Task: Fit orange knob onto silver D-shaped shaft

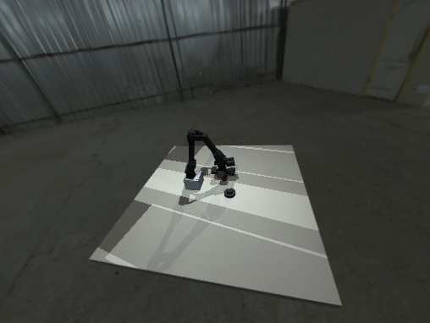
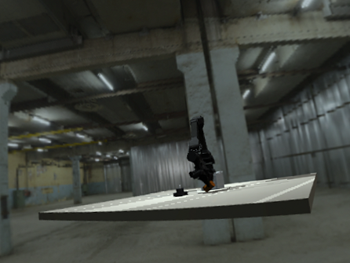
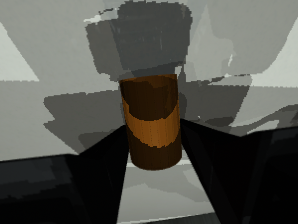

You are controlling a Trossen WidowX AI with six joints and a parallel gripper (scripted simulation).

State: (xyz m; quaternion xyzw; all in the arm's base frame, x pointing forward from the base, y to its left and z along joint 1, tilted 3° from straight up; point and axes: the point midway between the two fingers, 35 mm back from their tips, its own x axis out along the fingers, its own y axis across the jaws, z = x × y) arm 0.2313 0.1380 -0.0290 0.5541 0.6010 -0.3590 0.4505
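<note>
We have the orange knob (image 1: 224, 178) (image 2: 208, 188) (image 3: 155, 131) clamped between the fingers of our gripper (image 1: 223, 172) (image 2: 206, 183) (image 3: 152, 127), one finger pressing on each side of it in the wrist view. The relation that matters now is the knob's offset from the round pedestal (image 1: 229, 193) (image 2: 180, 192): in the top view the pedestal stands near, on the side toward the camera, and in the exterior view it lies to the left of the knob, a little apart. In that same view the knob looks tilted, so we judge that its long axis will have to come upright over the shaft (image 2: 180, 186) before we lower it. The knob sits close above the light board (image 1: 254, 262) (image 2: 180, 211); we cannot tell whether it touches. The shaft is only a faint sliver in the exterior view, and its flat side is too small to make out. The wrist view shows no pedestal at all. The knob's hole is hidden, so we cannot tell how its flat is turned; a wrong turn could leave the knob perched on the shaft's tip.
</note>
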